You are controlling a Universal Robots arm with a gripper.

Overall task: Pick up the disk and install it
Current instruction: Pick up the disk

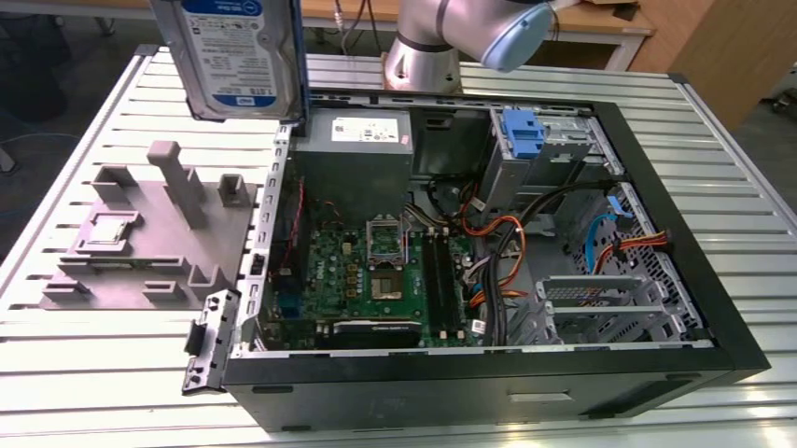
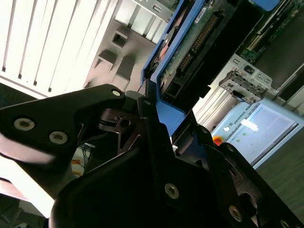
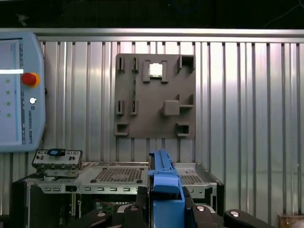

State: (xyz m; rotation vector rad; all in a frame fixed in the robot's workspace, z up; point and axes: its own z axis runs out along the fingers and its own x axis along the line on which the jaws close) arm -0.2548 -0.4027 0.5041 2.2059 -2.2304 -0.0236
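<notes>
I have the disk (image 1: 237, 56) in the air, well above the counter (image 1: 100, 392). In the exterior view it stands on edge with its label toward the camera, high at the exterior view's left of the open computer case (image 1: 697, 308). In both wrist views the claw (image 3: 164, 211) is clamped on the disk, with the black fingers (image 2: 95, 111) pressing on the blue side rail (image 2: 167, 114). I judge that the step in hand is the carry. To do it well, I think the grip must remain square on the rails so the drive does not swing, and the travel should be slow, high enough to pass the case wall and the orange cables (image 1: 510, 245) inside. I count one disk, one claw, one case and one grey fixture plate (image 1: 137, 233) beside it. One small square silver chip (image 3: 155, 70) sits in a pocket of that plate. One tall blue bracket (image 1: 524, 133) stands in the case, and one control pendant (image 3: 19, 90) lies on the counter.
</notes>
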